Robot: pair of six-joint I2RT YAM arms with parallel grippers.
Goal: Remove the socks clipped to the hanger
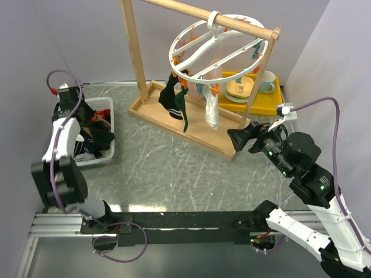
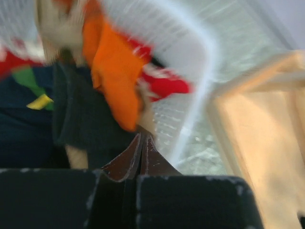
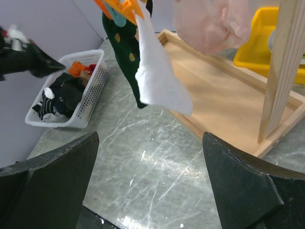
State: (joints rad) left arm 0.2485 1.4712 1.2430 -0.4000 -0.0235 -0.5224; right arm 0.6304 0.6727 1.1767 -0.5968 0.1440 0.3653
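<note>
1. Grey marbled table (image 1: 174, 168) carries a wooden rack (image 1: 134, 52); the hanger (image 1: 194, 43) hooks over its top bar.
2. Under the ring the socks (image 1: 174, 104) hang clipped: black and dark green beside a white one.
3. More socks lie heaped in the white basket (image 1: 109, 110), well apart at the left.
4. Over that basket hovers the left gripper (image 2: 142, 143), fingers pressed together on nothing.
5. Near the rack's front corner the right gripper (image 3: 148, 148) gapes wide, empty.

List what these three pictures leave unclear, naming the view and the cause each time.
1. Left wrist: motion blur smears the basket and what lies in it.
2. Right wrist: the top edge cuts off the hanger above the socks.
3. Top: the rack post covers part of the bowls.
</note>
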